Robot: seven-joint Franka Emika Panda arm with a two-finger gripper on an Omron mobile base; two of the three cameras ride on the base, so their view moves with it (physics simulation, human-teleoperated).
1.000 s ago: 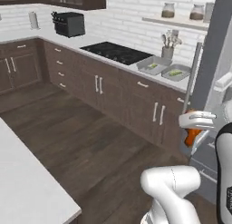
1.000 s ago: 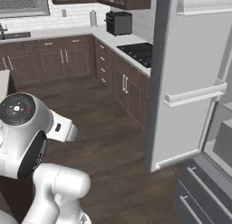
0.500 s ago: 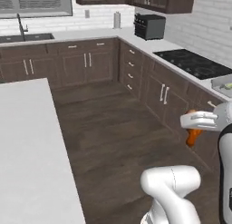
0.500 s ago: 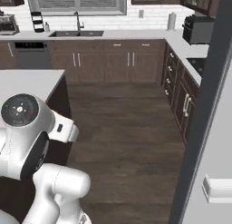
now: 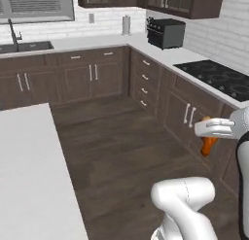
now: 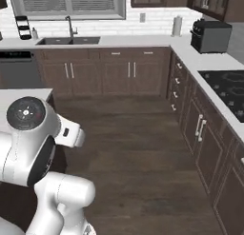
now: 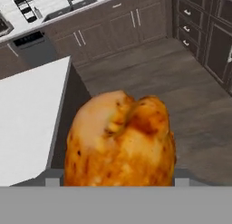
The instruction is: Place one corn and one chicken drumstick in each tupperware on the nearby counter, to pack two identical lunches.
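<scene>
One chicken drumstick (image 7: 120, 141) sits clamped in my hand (image 5: 210, 137), its fat browned end bulging up from the bottom of the hand view and covering my fingertips there. In the left base view the same orange piece hangs at about three o'clock, gripped beneath my white wrist, level with the dark cabinet fronts under the cooktop (image 5: 219, 76).

Around me the L-shaped counter (image 6: 143, 40) runs along the far wall and down the right side. The black toaster (image 5: 166, 32) stands on it near the corner, at about one o'clock in the left base view, with a paper-towel roll (image 6: 177, 25) just beside the corner. The sink (image 6: 69, 40) with its tap lies under the window at eleven o'clock in the right base view. A pale island top (image 5: 29, 171) fills the lower left of the left base view, and bare dark wood floor (image 6: 138, 148) lies between it and the cabinets.

The drumstick's thin bone end is hidden behind its own bulk in the hand view, and the cooktop is cut off at the right edge of both base views.
</scene>
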